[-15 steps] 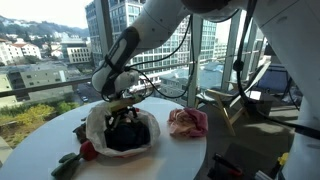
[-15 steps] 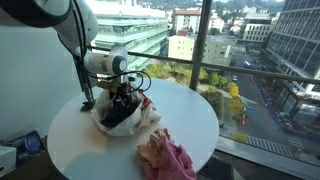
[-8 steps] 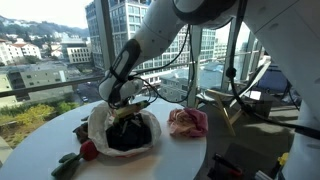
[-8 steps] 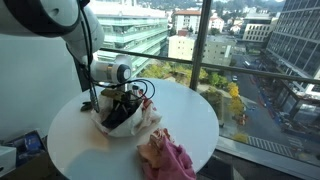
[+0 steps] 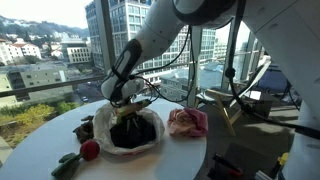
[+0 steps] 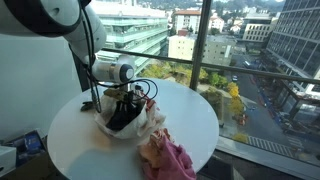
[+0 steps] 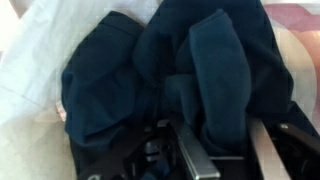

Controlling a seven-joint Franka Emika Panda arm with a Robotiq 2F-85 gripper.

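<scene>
A dark navy cloth [image 7: 150, 70] lies bunched inside a white plastic bag [image 7: 40, 60] on the round white table [image 5: 62, 135]. My gripper [image 7: 230, 150] is pressed down into the bundle, and a fold of the navy cloth stands pinched between its two metal fingers [image 7: 198, 160]. In both exterior views the gripper [image 5: 128, 108] [image 6: 122, 100] sits on top of the navy cloth [image 5: 130, 133] [image 6: 122, 120], with the white bag [image 5: 100, 125] [image 6: 150, 120] spread around it. The fingertips are buried in the fabric.
A crumpled pink cloth [image 5: 188, 122] [image 6: 165, 155] lies on the table beside the bundle. A red ball [image 5: 89, 149] and a dark green object [image 5: 68, 163] sit near the table's edge. Glass windows stand close behind the table [image 6: 195, 110].
The gripper has sunk into the navy cloth and its jaws have closed from wide open onto a fold. The white bag has shifted slightly, showing more of the red ball.
</scene>
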